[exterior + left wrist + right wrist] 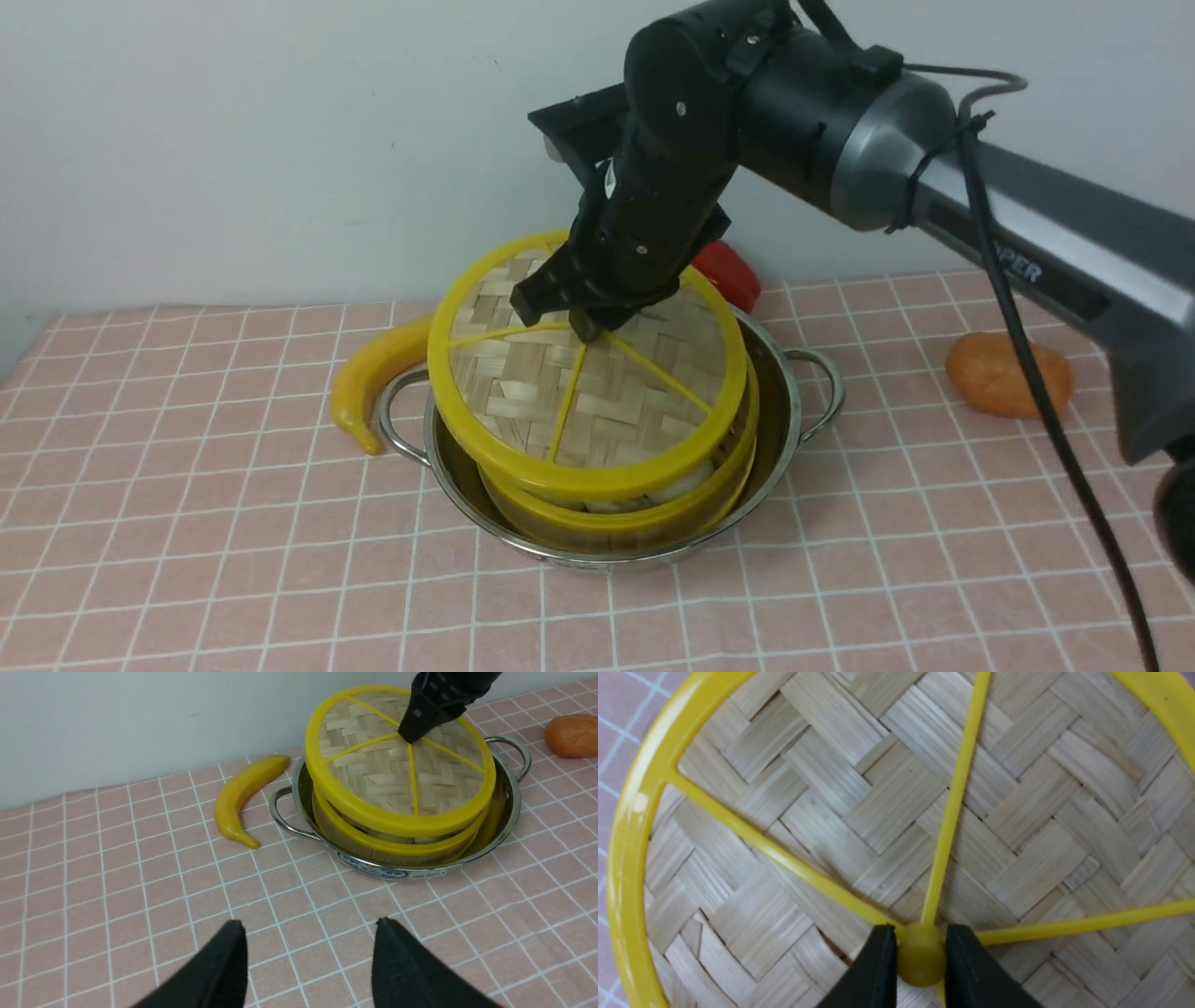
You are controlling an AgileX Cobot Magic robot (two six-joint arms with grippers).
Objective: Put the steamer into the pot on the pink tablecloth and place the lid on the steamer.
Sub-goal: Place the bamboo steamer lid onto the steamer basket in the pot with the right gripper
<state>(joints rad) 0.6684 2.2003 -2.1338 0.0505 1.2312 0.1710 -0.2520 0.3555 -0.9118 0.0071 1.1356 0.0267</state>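
Note:
The steamer point(635, 523) sits inside the shiny pot point(775, 420) on the pink tablecloth point(187, 523). The woven lid point(597, 401) hangs tilted just over the steamer, its near edge low and its far edge raised. My right gripper point(583, 322) is shut on the lid's yellow centre knob point(920, 954), a black finger point(873, 970) on each side. In the left wrist view the lid point(397, 774), steamer point(373, 842) and pot point(509, 788) lie ahead. My left gripper point(309, 926) stands open over bare cloth, holding nothing, well short of the pot.
A yellow banana point(378, 373) lies just left of the pot. A red object point(728, 271) sits behind the pot and an orange one point(1004, 373) to its right. The pale wall runs close behind the cloth.

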